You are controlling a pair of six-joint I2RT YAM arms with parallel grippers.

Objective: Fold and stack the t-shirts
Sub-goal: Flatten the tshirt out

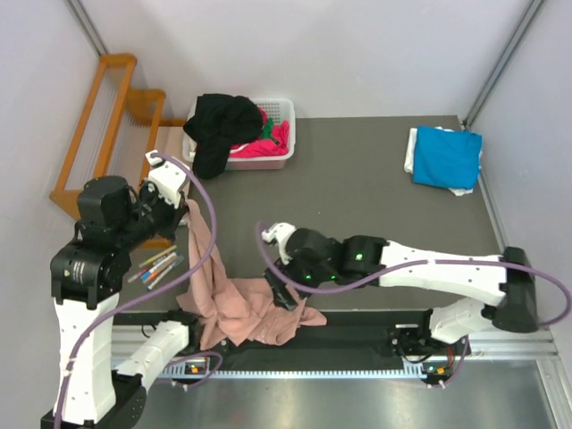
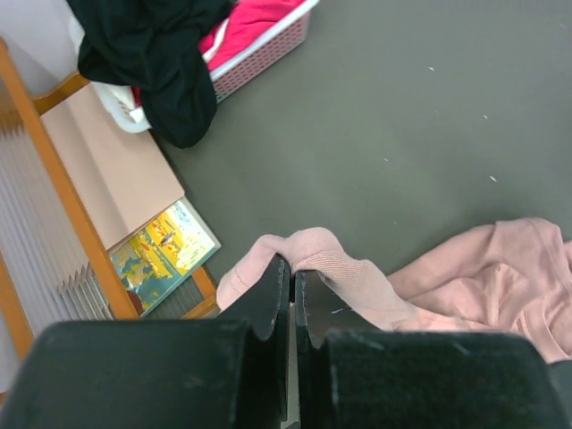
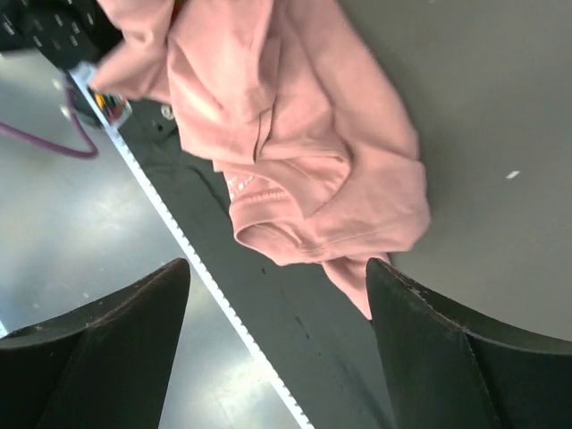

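Note:
The salmon-pink t-shirt [image 1: 234, 299] hangs from my left gripper [image 1: 185, 207] down to a crumpled heap at the table's near edge. My left gripper [image 2: 292, 273] is shut on a fold of this pink shirt [image 2: 340, 268]. My right gripper [image 1: 284, 298] is open and empty, just over the heap's right side; in the right wrist view the pink shirt [image 3: 295, 152] lies ahead of the spread jaws [image 3: 277, 295]. A folded bright blue t-shirt [image 1: 447, 156] lies on a white one at the far right. A black t-shirt [image 1: 219, 125] drapes over the white basket [image 1: 284, 112], with magenta and green shirts inside.
A wooden rack [image 1: 107, 125] stands at the far left on the table. Several pens [image 1: 156, 265] lie at the table's left edge. A colourful picture book [image 2: 161, 250] lies by the rack. The metal rail [image 1: 357, 344] runs along the near edge.

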